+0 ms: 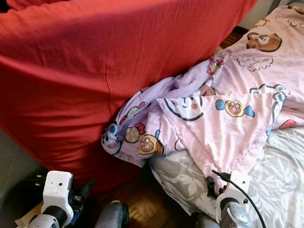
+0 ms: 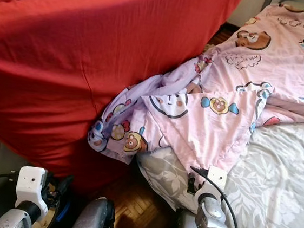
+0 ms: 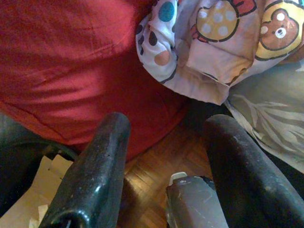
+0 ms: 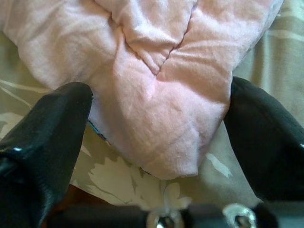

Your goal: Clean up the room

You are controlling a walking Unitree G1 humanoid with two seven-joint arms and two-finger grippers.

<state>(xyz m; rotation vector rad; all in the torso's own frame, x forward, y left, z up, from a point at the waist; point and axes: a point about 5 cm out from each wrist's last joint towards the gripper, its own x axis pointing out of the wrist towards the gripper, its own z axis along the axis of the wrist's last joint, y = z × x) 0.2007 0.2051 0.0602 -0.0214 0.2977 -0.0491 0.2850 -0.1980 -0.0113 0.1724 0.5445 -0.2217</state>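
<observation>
Pink cartoon quilt [image 1: 232, 122] crumpled across the bed [image 1: 292, 178], one corner drooping over its near edge beside the red cover [image 1: 91, 69]. Right pincer [image 4: 156, 142] spread around another corner. Left pincer [image 3: 166, 161] spread, empty, above wood floor [image 3: 152, 166].

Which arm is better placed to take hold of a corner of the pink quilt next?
Right. The right tool is open with the pink quilt corner between its fingers, over the grey sheet. The left tool is open over the wooden floor.
</observation>
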